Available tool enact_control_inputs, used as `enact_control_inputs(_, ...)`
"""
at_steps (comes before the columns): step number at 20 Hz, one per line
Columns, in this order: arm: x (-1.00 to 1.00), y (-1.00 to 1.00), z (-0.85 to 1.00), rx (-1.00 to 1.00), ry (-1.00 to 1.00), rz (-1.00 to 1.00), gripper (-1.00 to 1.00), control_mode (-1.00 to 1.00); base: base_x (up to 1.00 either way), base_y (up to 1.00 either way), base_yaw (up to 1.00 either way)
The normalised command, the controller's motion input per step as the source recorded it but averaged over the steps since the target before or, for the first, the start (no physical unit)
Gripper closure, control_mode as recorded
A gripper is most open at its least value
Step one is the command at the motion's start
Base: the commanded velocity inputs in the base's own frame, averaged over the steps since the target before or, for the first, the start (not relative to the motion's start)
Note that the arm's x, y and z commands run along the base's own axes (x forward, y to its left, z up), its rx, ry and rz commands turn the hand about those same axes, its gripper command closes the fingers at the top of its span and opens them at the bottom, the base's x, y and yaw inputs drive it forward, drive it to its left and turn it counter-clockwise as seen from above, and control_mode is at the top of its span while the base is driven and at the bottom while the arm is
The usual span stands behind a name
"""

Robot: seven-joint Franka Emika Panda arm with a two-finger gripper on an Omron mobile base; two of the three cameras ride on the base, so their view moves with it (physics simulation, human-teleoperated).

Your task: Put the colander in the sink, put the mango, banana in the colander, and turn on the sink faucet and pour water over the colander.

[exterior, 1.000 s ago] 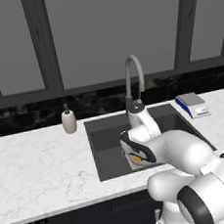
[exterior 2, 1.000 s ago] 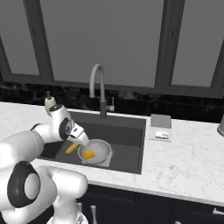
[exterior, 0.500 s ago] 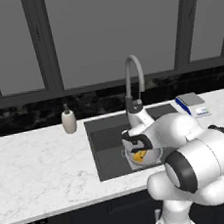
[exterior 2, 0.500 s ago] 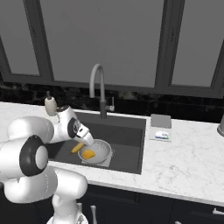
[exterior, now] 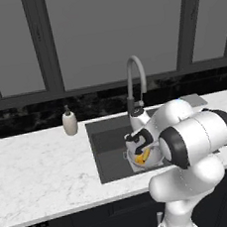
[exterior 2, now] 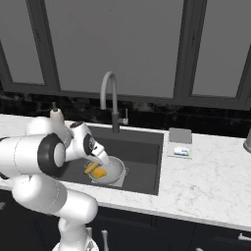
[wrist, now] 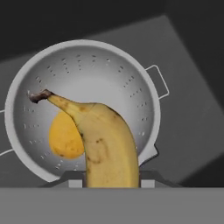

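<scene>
Hanging over the colander [wrist: 83, 109] in the sink [exterior 2: 142, 152], beside the already bedded mango [wrist: 64, 138], the banana [wrist: 103, 144] is pinched by the claw [exterior: 139, 143], newly brought over from the sink's edge; release and the sink faucet [exterior: 134, 80] are outstanding.

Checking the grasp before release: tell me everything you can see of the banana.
The banana is slim, curved and yellow with brown flecks and a dark stem tip. It is held in the gripper, with the stem end reaching out over the colander, above the mango in the bowl. Whether it touches the mango is unclear.
</scene>
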Motion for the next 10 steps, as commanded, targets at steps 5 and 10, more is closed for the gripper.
enact_control_inputs(5,0.16,-0.06,-0.24,0.00,0.08,-0.01,1.00,-1.00,0.00,0.00,0.00)
enact_control_inputs(10,0.08,-0.04,-0.27,0.00,0.04,0.00,1.00,-1.00,0.00,0.00,0.00)
